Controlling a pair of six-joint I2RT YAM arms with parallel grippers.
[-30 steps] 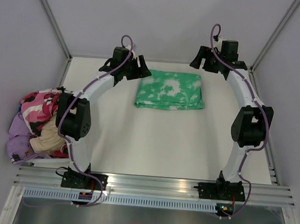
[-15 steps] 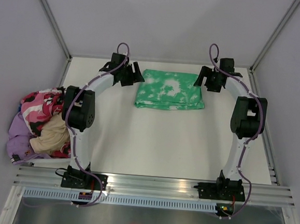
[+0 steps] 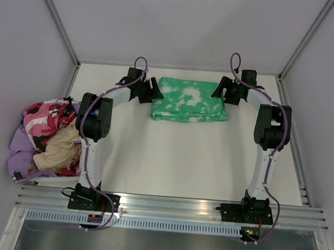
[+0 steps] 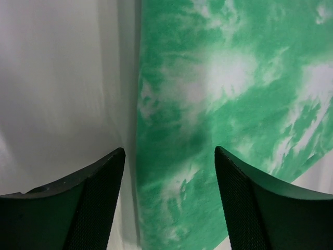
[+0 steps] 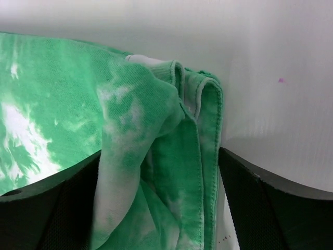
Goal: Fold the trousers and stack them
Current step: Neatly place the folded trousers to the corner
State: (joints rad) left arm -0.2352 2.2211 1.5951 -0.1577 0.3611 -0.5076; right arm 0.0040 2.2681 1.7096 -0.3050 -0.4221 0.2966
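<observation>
On the far left a heap of other clothes (image 3: 44, 138) sits at the edge of the tabletop (image 3: 170, 160), pink, purple and tan all mixed up. It does not touch the green pair.

Next come the left fingers (image 4: 99, 198). They are spread wide apart and hold nothing. The left edge of the trousers (image 3: 188, 100) runs up between them, so one finger is over bare tabletop and the other is over green cloth.

The trousers lie in the far middle of the tabletop. They are folded into a flat, tidy block, green with white blotches.

The right fingers (image 5: 270, 203) are at the right end of the block. They are spread apart too, with nothing held. A thick corner of folded layers sits between them (you can see the hems lying one on top of the other).

I think the folding is nearly done. The step now looks like taking hold of both ends, for one more fold or to carry the block to its place. For that, both sets of fingers should drop low, slide around every layer and close together, or the fold may fall open.

I can see no brand, label or writing anywhere.
</observation>
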